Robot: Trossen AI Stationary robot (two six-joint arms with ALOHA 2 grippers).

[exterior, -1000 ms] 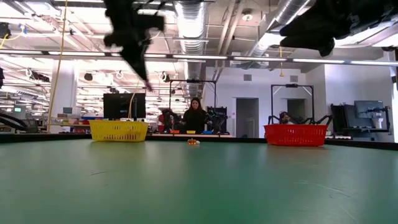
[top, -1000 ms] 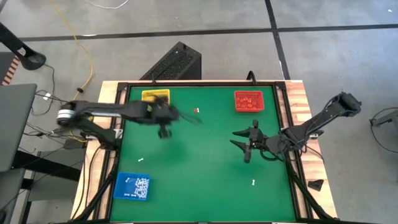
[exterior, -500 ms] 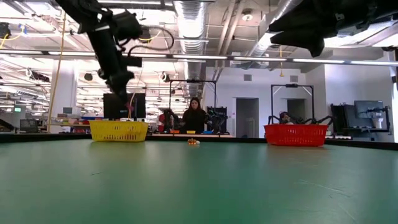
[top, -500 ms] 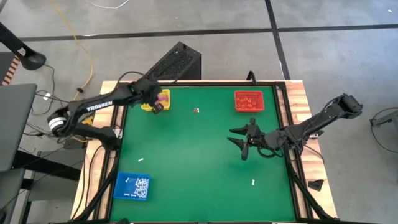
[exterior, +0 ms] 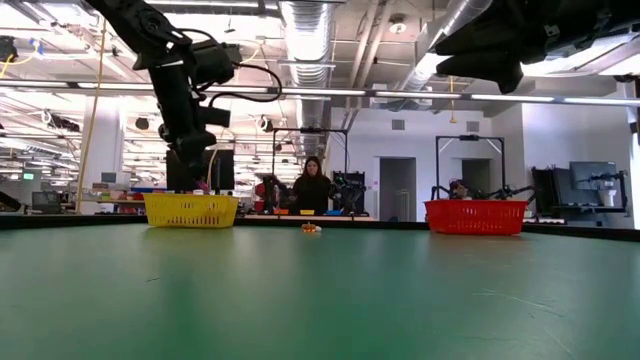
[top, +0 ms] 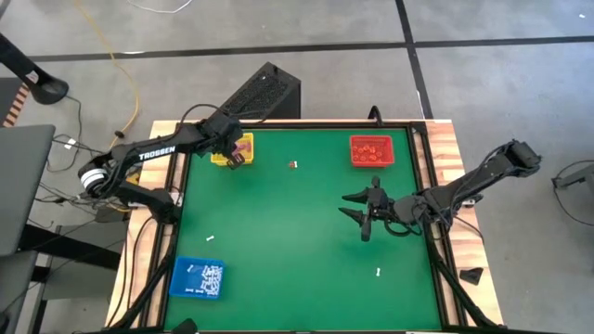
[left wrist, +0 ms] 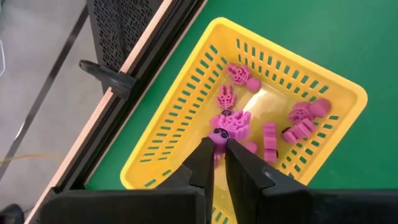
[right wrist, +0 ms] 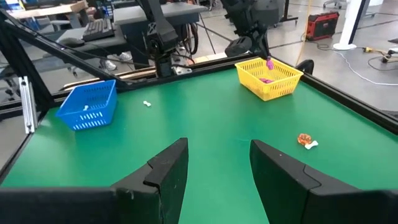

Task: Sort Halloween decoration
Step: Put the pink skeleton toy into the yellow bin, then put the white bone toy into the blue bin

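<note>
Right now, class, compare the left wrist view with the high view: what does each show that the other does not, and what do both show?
Only the left wrist view shows the left gripper shut on a purple trinket above the other purple trinkets in the yellow tray.

Only the high view shows the right gripper open over mid-table, the red tray, the blue tray and loose white pieces.

Both show the yellow tray at the table's far left corner.

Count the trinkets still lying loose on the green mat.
4, possibly more too small to see: a white one above the blue tray, a white one near the mat's bottom right, and an orange one and a white one side by side between the yellow tray and red tray.
</note>
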